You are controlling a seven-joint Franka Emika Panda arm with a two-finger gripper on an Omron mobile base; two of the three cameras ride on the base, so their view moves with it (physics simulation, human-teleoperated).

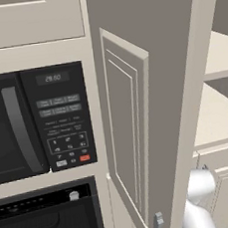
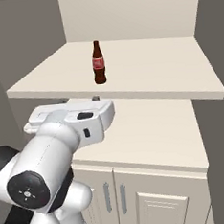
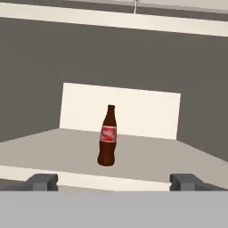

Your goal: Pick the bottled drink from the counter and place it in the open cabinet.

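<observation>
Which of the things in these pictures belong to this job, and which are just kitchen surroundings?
Part of the job:
- bottled drink, upright on a shelf of the open cabinet
- cabinet door, swung open
- gripper, jaws open, apart from the bottle

Just surroundings:
- black microwave
- oven beneath it
- lower cabinet doors

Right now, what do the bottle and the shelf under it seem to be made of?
The bottled drink looks like dark brown glass or glossy plastic, with a red printed label. The shelf looks like matte, pale painted wood or laminate: flat colour, no grain, no shine.
</observation>
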